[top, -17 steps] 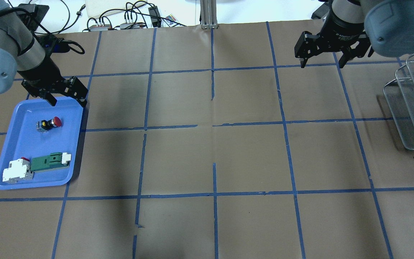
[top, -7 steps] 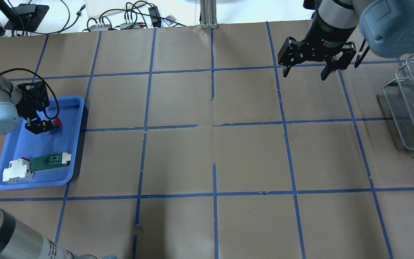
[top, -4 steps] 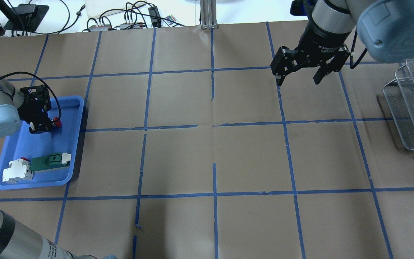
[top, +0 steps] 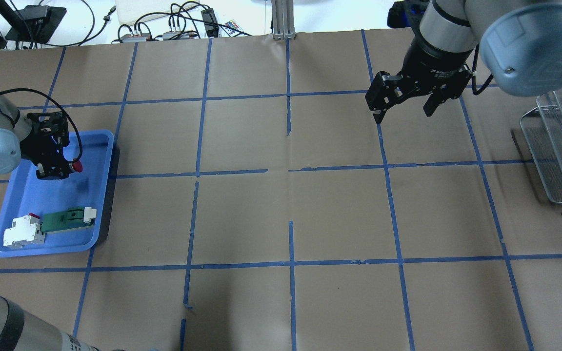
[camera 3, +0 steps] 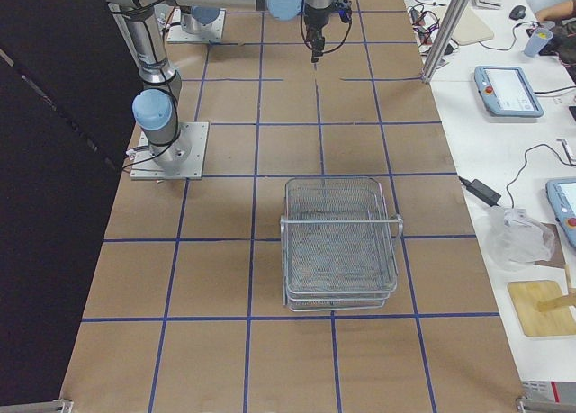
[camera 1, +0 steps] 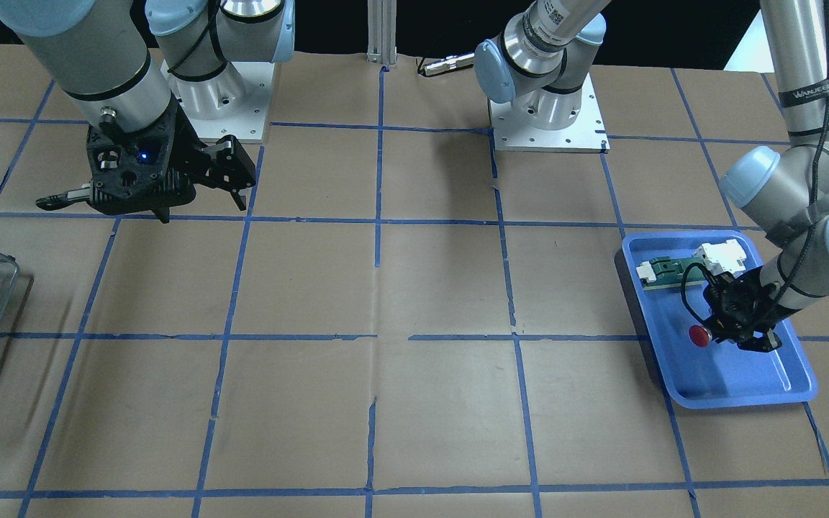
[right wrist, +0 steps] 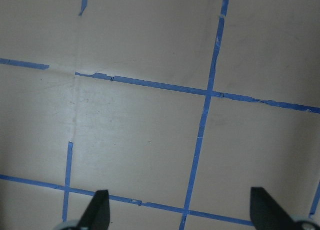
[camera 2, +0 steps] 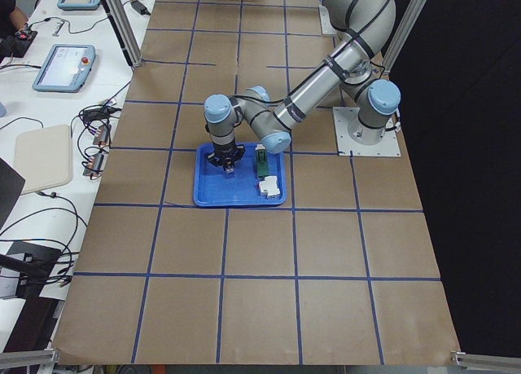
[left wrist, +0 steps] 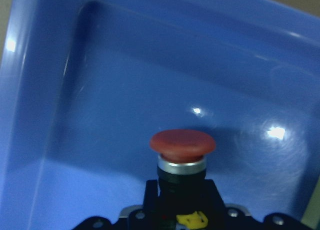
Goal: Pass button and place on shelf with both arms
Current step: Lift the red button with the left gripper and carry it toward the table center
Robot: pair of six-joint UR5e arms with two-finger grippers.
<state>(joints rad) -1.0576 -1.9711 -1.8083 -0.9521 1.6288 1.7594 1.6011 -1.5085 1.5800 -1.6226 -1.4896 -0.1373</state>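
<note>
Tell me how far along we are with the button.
Done: the left gripper looks closed on the button, inside the blue tray. In hand: getting it out of the tray. Left: the hand-over to the open right gripper, which hangs over the table, then placing on the shelf.

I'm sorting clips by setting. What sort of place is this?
Probably a robotics lab test cell: left arm and right arm bolted to a tape-gridded table, with a teach pendant and loose cables alongside.
</note>
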